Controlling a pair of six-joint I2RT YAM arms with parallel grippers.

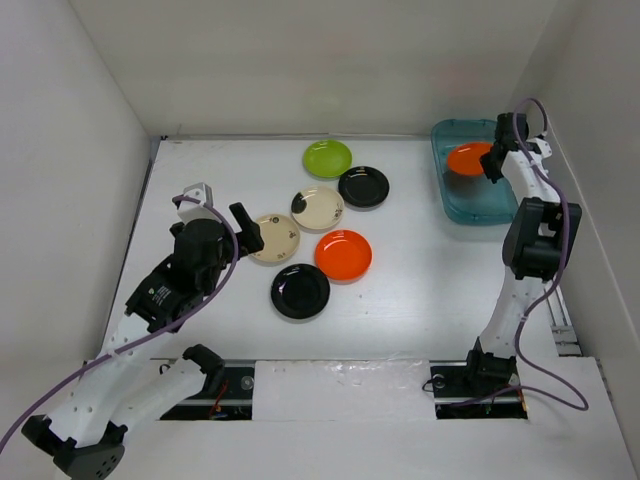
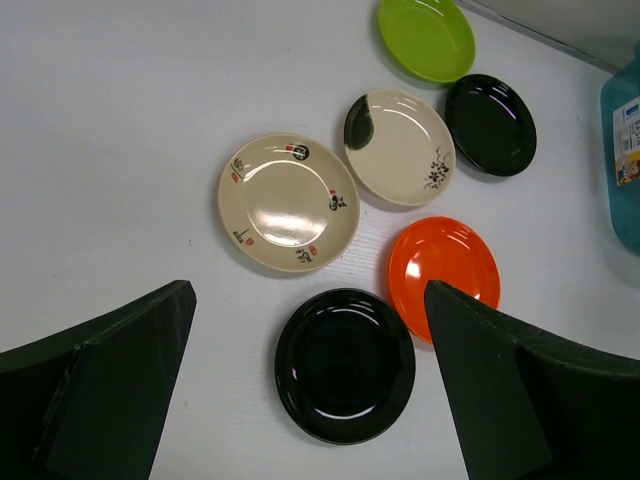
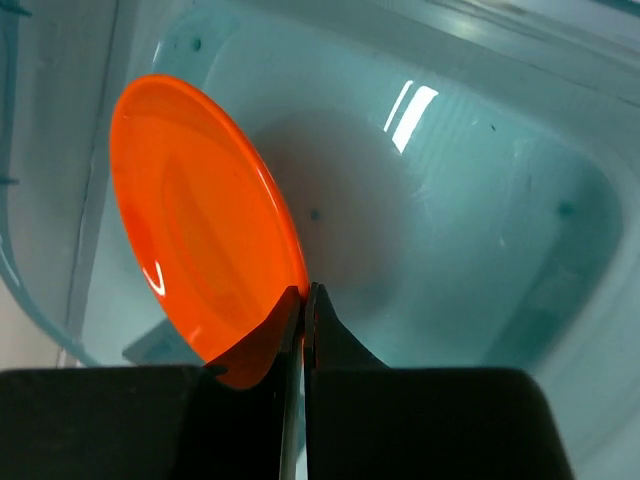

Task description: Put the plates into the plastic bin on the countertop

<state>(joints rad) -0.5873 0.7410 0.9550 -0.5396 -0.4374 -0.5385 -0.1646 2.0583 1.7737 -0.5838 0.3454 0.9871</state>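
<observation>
Several plates lie on the countertop [image 1: 420,290]: a lime green plate [image 1: 327,158], a black plate [image 1: 363,186], two cream plates [image 1: 318,208] [image 1: 275,238], an orange plate [image 1: 343,254] and a near black plate [image 1: 300,291]. My left gripper [image 1: 232,226] is open above the table, beside the left cream plate. My right gripper [image 1: 491,165] is shut on the rim of another orange plate [image 3: 200,220], held tilted inside the teal plastic bin [image 1: 455,195].
White walls close in the countertop on the left, back and right. The bin's floor [image 3: 450,220] is bare beside the held plate. The bin's corner with a label shows in the left wrist view [image 2: 625,150].
</observation>
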